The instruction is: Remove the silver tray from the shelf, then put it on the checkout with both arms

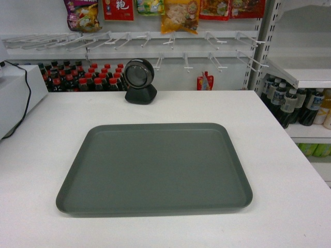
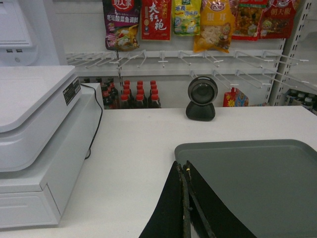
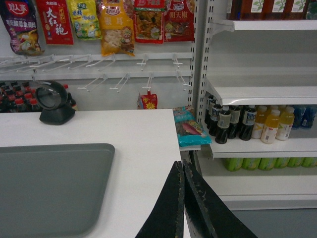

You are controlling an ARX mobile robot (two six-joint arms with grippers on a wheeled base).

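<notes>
Grey-green silver tray on checkout, fingers closed

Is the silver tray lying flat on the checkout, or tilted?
Flat: the silver tray rests fully on the checkout, empty, with neither pincer touching it.
</notes>
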